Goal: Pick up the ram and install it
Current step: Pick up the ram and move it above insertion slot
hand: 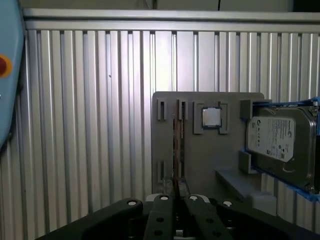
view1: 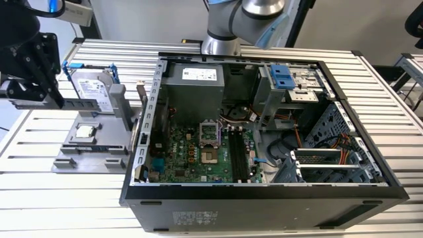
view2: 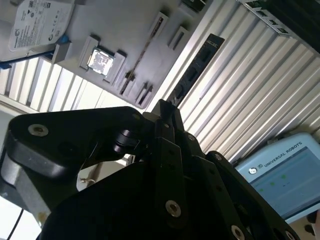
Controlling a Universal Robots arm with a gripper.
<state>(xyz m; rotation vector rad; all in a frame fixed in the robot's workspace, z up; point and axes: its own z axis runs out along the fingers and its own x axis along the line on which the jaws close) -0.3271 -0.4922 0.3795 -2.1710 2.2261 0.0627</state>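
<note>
The ram [view1: 78, 104] is a slim black stick held level above the grey parts holder [view1: 86, 148] at the exterior view's left. My black gripper [view1: 56, 101] is shut on it from above. In the first wrist view the ram [hand: 175, 145] shows edge-on, running out from my gripper [hand: 176, 192] over the holder [hand: 200, 160]. The open computer case [view1: 264, 193] stands to the right, with the motherboard's black slots [view1: 237, 153] empty near its middle. In the second wrist view my gripper [view2: 165, 110] fills the foreground, with the holder off at the top left.
On the holder are a silver hard drive [view1: 92, 87] with blue rails and a small square processor chip [view1: 84, 131]. Both also appear in the first wrist view, the drive [hand: 280, 145] and the chip [hand: 211, 117]. A ribbed metal table [view1: 59, 198] carries everything. A teach pendant [view2: 285, 170] lies nearby.
</note>
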